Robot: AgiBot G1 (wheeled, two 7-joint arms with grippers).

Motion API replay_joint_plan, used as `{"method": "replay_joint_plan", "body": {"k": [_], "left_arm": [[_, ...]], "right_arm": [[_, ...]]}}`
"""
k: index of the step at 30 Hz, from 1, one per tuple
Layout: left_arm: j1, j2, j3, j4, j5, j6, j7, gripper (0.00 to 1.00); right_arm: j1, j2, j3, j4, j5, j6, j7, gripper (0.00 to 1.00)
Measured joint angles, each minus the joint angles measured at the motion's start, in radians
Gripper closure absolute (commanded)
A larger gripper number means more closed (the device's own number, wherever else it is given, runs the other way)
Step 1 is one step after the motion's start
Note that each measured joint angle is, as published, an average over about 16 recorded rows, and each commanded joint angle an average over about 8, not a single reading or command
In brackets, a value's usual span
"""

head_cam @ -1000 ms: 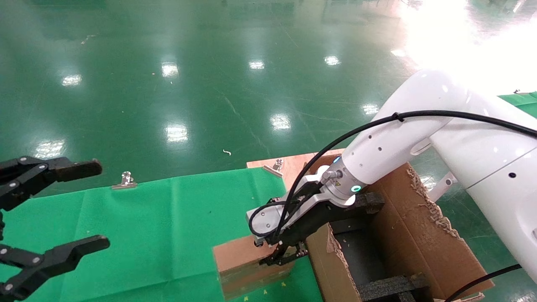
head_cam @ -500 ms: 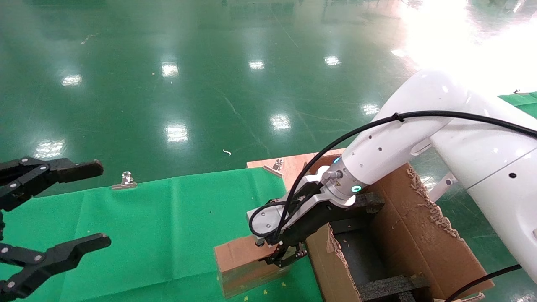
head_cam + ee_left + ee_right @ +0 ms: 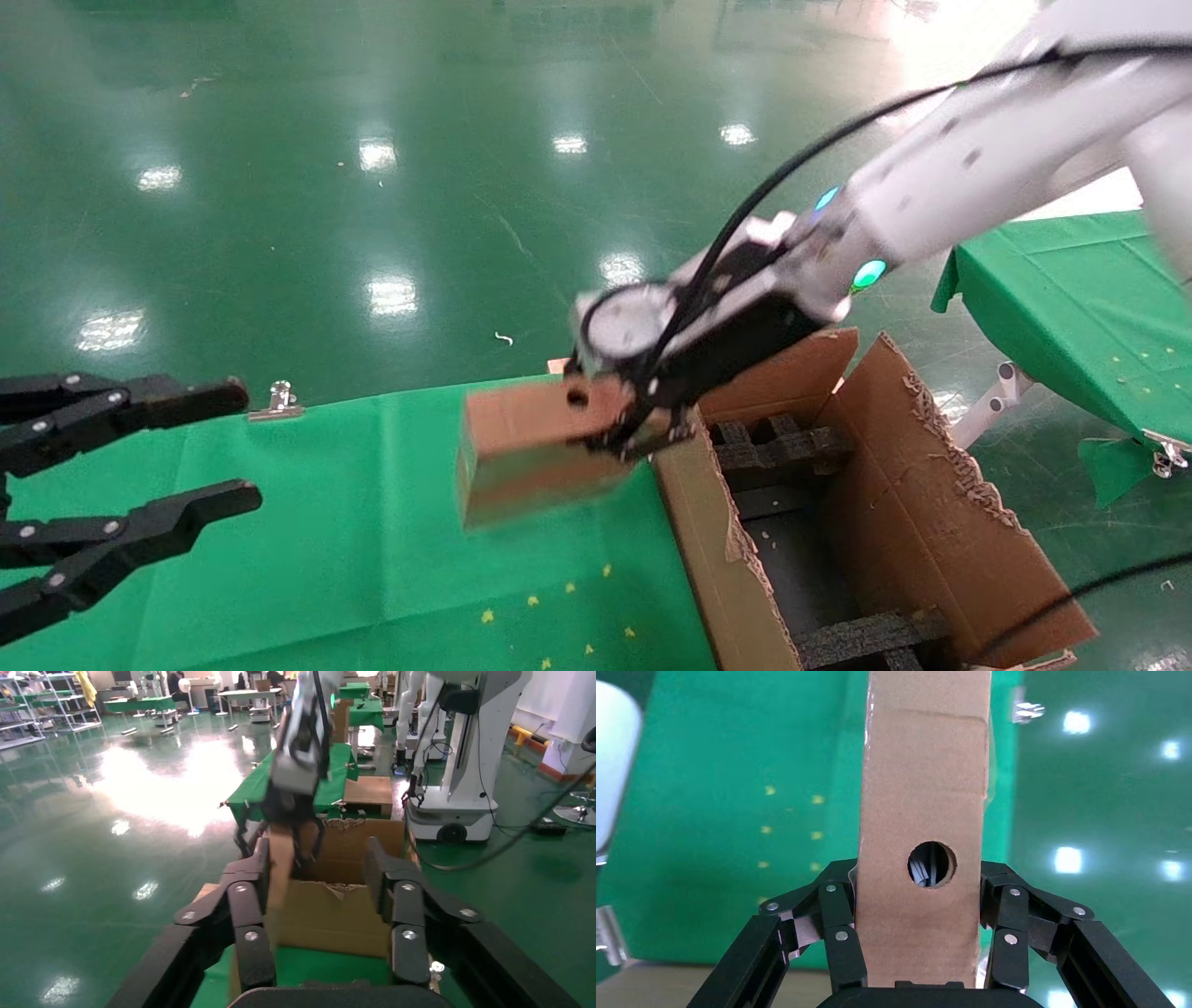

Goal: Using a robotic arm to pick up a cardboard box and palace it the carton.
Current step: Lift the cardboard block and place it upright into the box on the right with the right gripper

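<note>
We see the carton (image 3: 931, 522) standing open at the right end of the worktop (image 3: 326, 550), with black foam inserts (image 3: 773, 443) inside and no box in it yet. The right gripper (image 3: 643, 424) is clamped on the cardboard box (image 3: 531, 447), which hangs in the air just left of the carton. One second ago this box sat low on the worktop; now it is lifted. The left gripper (image 3: 200, 447), far left of the carton, has its fingers apart.
</note>
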Motion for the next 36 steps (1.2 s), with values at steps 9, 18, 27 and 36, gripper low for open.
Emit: {"method": "replay_joint_plan", "body": {"k": [9, 18, 27, 36], "left_arm": [[0.0, 0.0, 0.0, 0.0, 0.0, 0.0, 0.0, 1.0], [0.0, 0.0, 0.0, 0.0, 0.0, 0.0, 0.0, 0.0], [0.0, 0.0, 0.0, 0.0, 0.0, 0.0, 0.0, 0.0], [0.0, 0.0, 0.0, 0.0, 0.0, 0.0, 0.0, 0.0]], "right_arm": [[0.182, 0.065, -0.106, -0.038, 0.103, -0.006, -0.033, 1.0], [0.311, 0.175, -0.25, -0.05, 0.179, -0.006, -0.057, 1.0], [0.407, 0.321, -0.401, -0.067, 0.208, -0.006, -0.082, 1.0], [0.468, 0.439, -0.55, -0.103, 0.194, -0.004, -0.086, 1.0]]}}
